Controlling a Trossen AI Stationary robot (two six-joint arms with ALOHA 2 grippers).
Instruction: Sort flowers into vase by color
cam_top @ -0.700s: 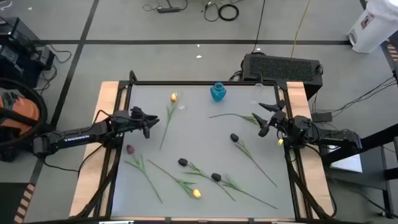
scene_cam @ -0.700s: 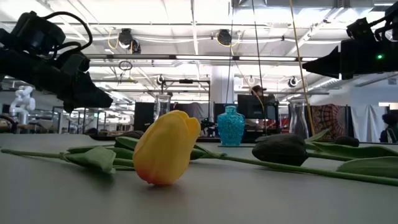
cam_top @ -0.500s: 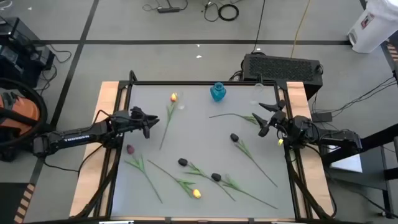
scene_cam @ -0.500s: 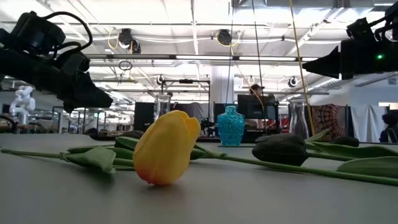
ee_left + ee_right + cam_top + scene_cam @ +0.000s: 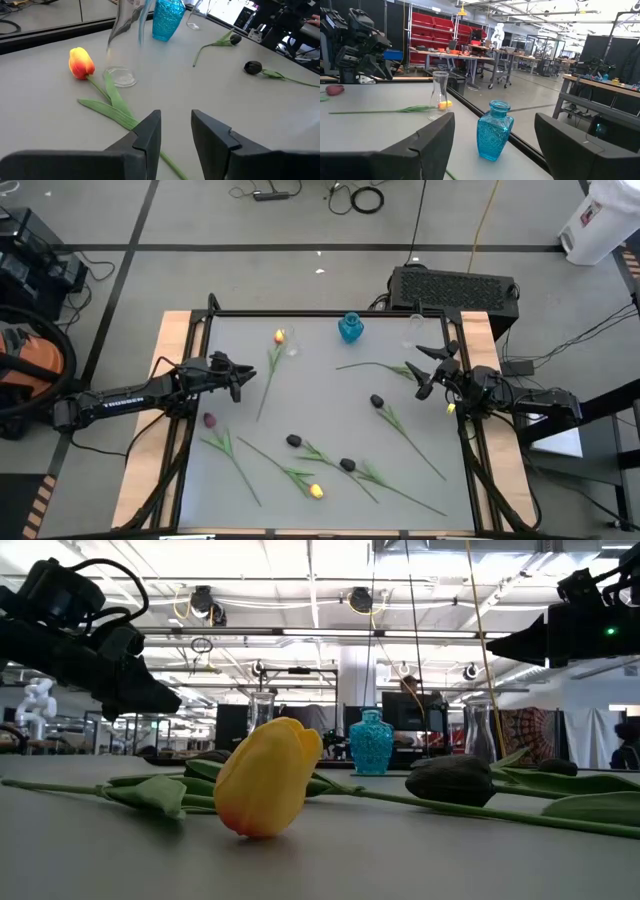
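Several artificial tulips lie flat on the grey table. A yellow tulip (image 5: 279,336) (image 5: 81,63) lies far left, its stem running toward my left gripper (image 5: 238,383) (image 5: 176,132). That gripper hovers open above the stem and touches nothing. A black tulip (image 5: 413,370) lies beside my right gripper (image 5: 422,372) (image 5: 495,120), which is wide open and raised. More black tulips (image 5: 376,401) (image 5: 293,441) (image 5: 346,465), a dark red one (image 5: 209,420) and a second yellow one (image 5: 316,491) (image 5: 268,778) lie nearer. The blue vase (image 5: 350,328) (image 5: 494,131) stands at the far edge.
A clear glass vase (image 5: 125,30) (image 5: 439,92) stands beside the far yellow tulip, and another clear vase (image 5: 415,330) stands right of the blue one. Black rails (image 5: 175,340) frame the table. Bare table surface lies in the middle (image 5: 320,395).
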